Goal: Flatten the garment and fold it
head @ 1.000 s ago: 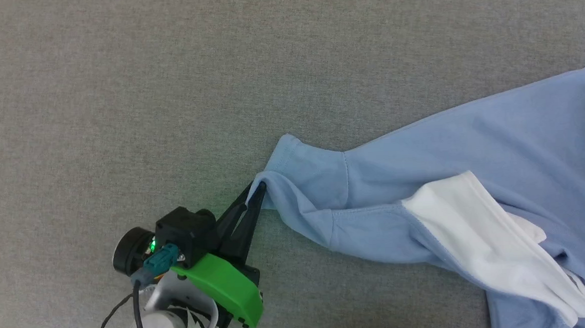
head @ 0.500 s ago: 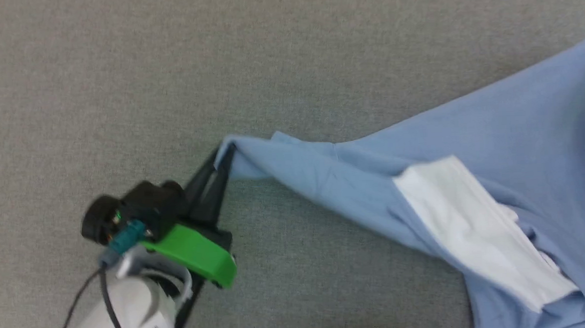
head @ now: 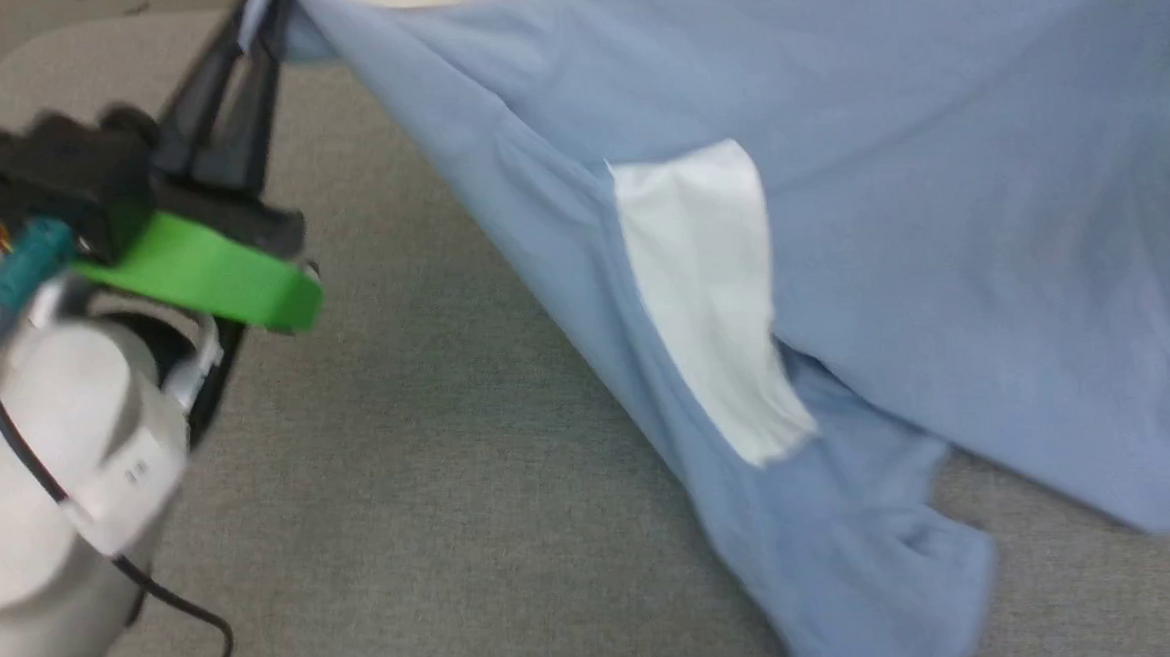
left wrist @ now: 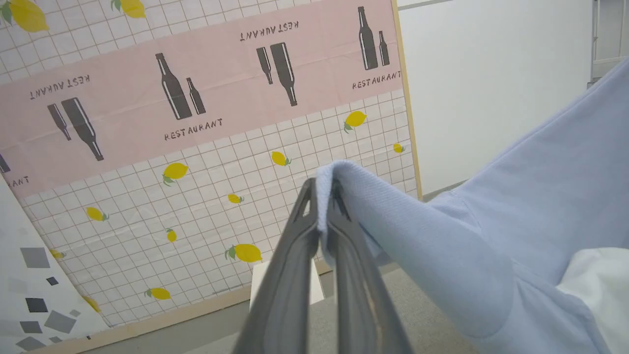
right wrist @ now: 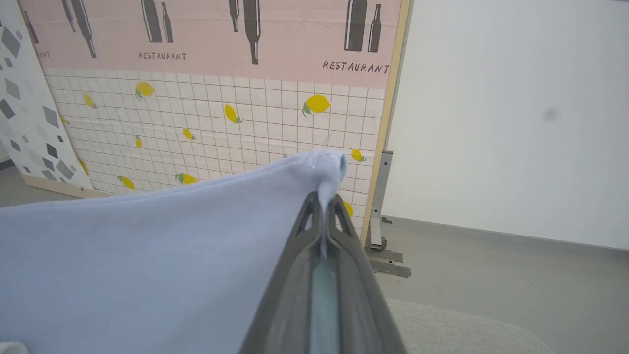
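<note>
Over seemingly felted surface (head: 404, 498), knit garment (head: 889, 202)

**3 cameras, 1 shared piece of cloth**

My head camera looks steeply down from above onto the grey fabric surface (head: 404, 498). It is close enough that the garment (head: 939, 200) spreads across most of its frame, and the left gripper (head: 261, 5) sits at its upper left.

The left wrist camera looks along its own fingers (left wrist: 295, 275), nearly level, out toward a lemon-print panel (left wrist: 196, 162) and a white wall (left wrist: 491, 88). The right wrist camera looks along the right gripper (right wrist: 324, 199) in much the same direction, at the same panel and wall.

All 3 views share the garment. Each wrist camera sees it from very near, right where it is pinched.
</note>
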### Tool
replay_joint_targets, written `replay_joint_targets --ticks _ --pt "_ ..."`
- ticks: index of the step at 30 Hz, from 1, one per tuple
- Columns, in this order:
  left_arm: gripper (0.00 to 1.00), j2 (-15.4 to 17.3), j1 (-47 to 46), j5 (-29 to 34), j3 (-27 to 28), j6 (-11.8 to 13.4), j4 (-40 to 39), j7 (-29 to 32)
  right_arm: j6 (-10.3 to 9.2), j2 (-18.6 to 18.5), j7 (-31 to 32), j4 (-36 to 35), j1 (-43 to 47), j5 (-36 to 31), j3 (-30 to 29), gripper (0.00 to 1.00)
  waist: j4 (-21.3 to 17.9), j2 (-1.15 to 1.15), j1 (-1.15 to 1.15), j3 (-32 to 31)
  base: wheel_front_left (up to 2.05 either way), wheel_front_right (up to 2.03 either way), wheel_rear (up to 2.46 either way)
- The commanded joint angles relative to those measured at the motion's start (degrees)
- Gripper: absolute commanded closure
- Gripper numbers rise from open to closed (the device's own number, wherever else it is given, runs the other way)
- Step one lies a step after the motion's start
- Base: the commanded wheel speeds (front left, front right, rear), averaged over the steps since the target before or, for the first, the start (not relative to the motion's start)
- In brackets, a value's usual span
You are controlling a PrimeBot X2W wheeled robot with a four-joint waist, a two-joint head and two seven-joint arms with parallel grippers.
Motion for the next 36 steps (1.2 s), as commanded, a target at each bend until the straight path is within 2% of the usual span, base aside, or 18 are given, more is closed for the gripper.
replay_joint_targets --ticks 1,8,14,20,25,32,34,35,36 --pt "1.0 0.71 -2.89 0.39 0.31 -1.0 1.03 0.37 -0.08 0.33 -0.6 0.11 -1.91 -0.46 0.58 1.0 -2.86 0.0 0.0 -4.08 0.0 0.0 0.0" --pt "1.0 0.31 -15.0 -0.24 0.44 -4.94 5.68 3.43 -0.08 0.59 -0.71 2.18 -8.59 -0.45 4.33 1.0 -5.01 0.0 0.0 -8.45 0.0 0.0 0.0" --pt "1.0 1.29 -24.14 -0.08 0.33 -7.88 8.49 6.81 -0.08 0.08 0.16 3.67 -14.23 -0.16 8.02 1.0 -6.89 0.0 0.0 -10.62 0.0 0.0 0.0" --pt "1.0 0.6 -30.21 -2.91 -0.11 -9.8 9.84 11.2 -0.08 -0.51 2.74 4.43 -17.7 1.31 10.51 1.0 -7.87 0.0 0.0 -12.3 0.0 0.0 0.0" --pt "1.0 1.24 -33.51 -4.31 -0.62 -10.56 9.41 14.8 -0.08 -1.09 5.6 3.18 -19.09 2.27 11.45 1.0 -8.48 0.0 0.0 -12.16 0.0 0.0 0.0" --pt "1.0 4.33 -38.31 -4.46 -2.94 -11.59 10.83 21.14 -0.08 -1.78 11.02 3.7 -22.39 2.9 11.92 1.0 -9.95 0.0 0.0 -7.0 0.0 0.0 0.0" --pt "1.0 5.36 -40.81 -2.93 -4.64 -11.87 11.26 22.14 -0.08 -1.55 12.03 4.8 -24.16 2.32 12.0 1.0 -10.48 0.0 0.0 -4.23 0.0 0.0 0.0" --pt "1.0 5.89 -45.17 -0.81 -5.45 -12.02 12.8 21.7 -0.08 -0.96 12.23 6.97 -27.66 1.01 12.89 1.0 -11.56 0.0 0.0 0.29 0.0 0.0 0.0" --pt "1.0 5.55 -47.05 0.12 -5.34 -11.94 13.71 20.85 -0.08 -0.76 11.77 8.1 -29.42 0.32 13.17 1.0 -11.87 0.0 0.0 2.0 0.0 0.0 0.0"
